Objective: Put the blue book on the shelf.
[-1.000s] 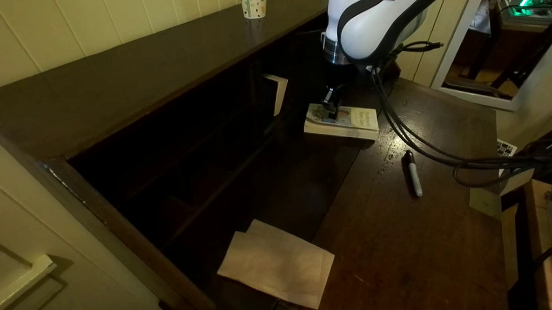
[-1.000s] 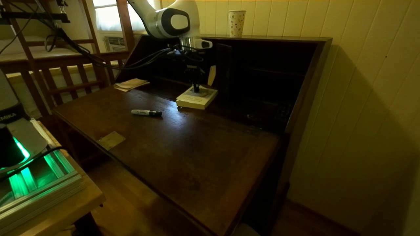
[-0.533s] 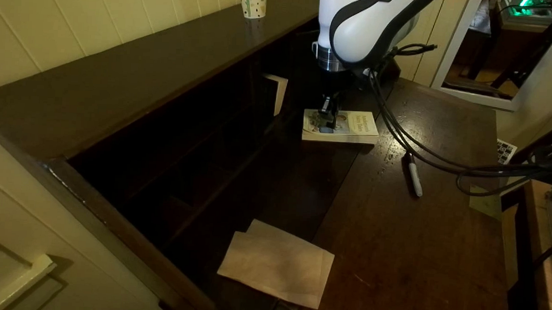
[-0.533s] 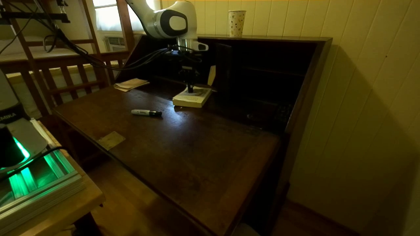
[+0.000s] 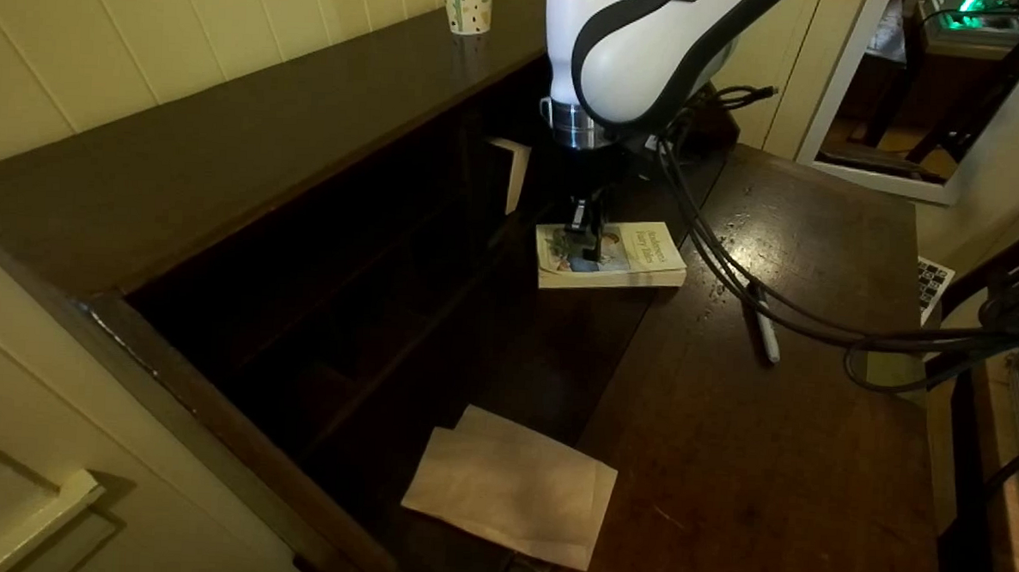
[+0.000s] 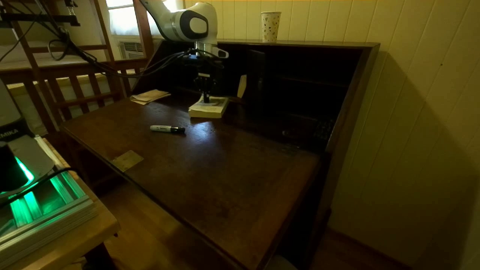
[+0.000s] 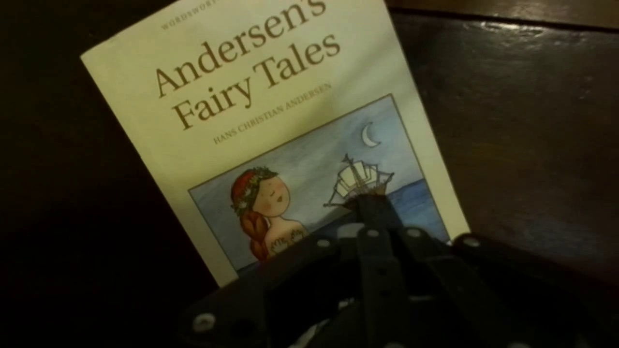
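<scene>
Although clenched, empty jaws have dragged Andersen's Fairy Tales [image 7: 285,130] along the desk [image 5: 768,469], shelf [image 5: 291,156] placement seems unadvanced

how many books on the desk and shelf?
2: the fairy-tale book, flat on the desk under the claw, and what looks like a pale-edged book upright in the shelf. Others may hide in the dark.
</scene>
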Controlling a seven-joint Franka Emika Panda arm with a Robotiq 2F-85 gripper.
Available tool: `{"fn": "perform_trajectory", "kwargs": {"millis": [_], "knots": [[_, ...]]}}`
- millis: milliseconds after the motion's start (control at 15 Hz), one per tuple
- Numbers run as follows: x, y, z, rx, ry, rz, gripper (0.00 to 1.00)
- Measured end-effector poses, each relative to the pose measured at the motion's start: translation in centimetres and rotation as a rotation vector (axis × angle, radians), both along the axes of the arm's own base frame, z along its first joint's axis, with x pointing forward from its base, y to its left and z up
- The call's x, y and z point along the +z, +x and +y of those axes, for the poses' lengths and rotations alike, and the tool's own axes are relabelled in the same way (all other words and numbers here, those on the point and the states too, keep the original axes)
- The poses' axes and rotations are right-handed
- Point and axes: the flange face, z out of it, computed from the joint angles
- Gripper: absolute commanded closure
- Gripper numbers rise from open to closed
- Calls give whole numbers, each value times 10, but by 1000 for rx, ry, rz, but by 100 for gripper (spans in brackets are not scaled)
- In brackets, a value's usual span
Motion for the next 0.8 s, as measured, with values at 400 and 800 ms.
{"fn": "perform_trajectory", "kwargs": {"millis": [400, 800], "knots": [[-1, 12, 55, 24, -5, 63, 100], [-2, 17, 102, -45, -32, 100, 100]]}}
